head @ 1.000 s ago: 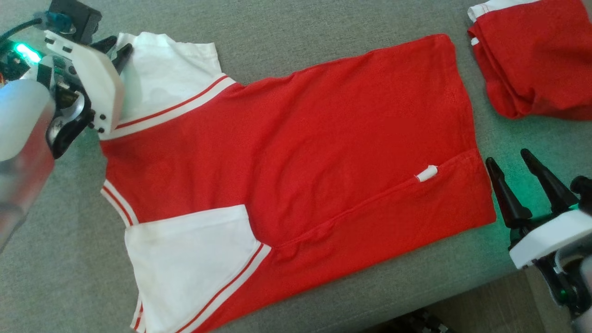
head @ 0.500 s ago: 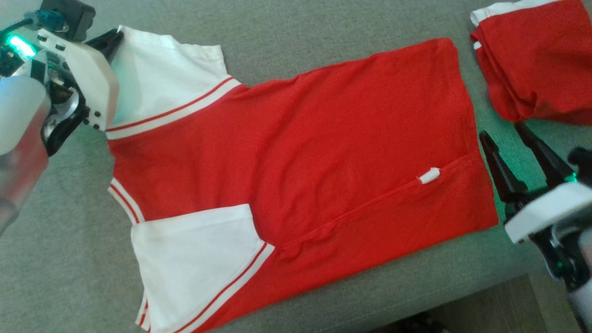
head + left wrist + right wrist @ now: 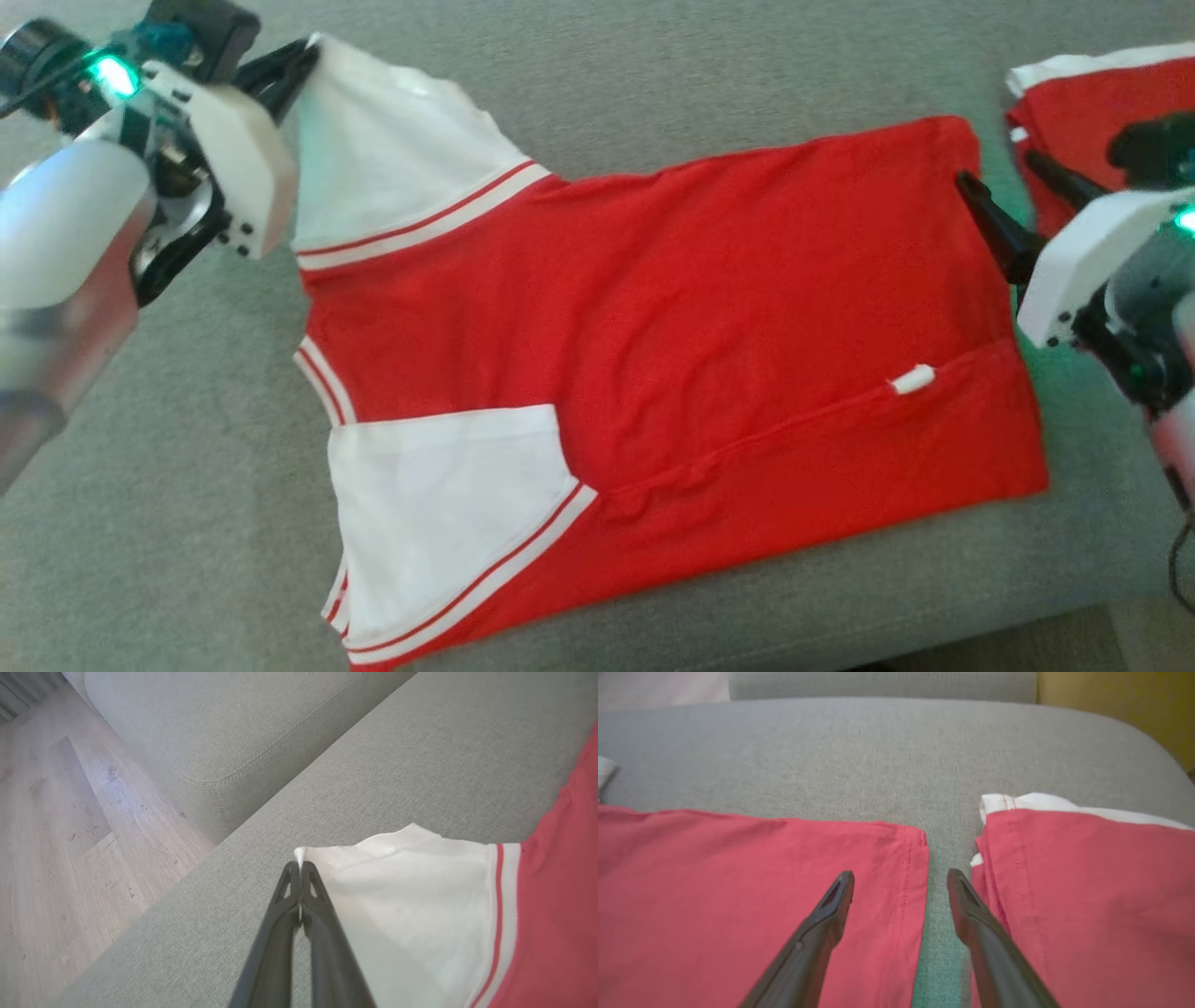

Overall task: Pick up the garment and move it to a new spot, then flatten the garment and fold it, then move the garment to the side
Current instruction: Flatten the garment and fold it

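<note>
Left gripper (image 3: pixel 299 864) newly clenched on garment (image 3: pixel 700 308) sleeve, right gripper (image 3: pixel 901 877) advanced, jaws released

Left claw (image 3: pixel 297 58) at upper left, fingers pressed tight together, pinching garment (image 3: pixel 653 308) corner. Pale left forearm (image 3: pixel 56 252) slants up from lower left. Right claw (image 3: pixel 901 879) at right edge, fingers spread wide, gripping nothing, pointing up-left.

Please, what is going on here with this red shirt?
The robot works on a red and white shirt spread on a grey sofa. Its left gripper is shut on the tip of the far white sleeve. Its right gripper is open at the shirt's far hem corner, beside another folded red garment.
</note>
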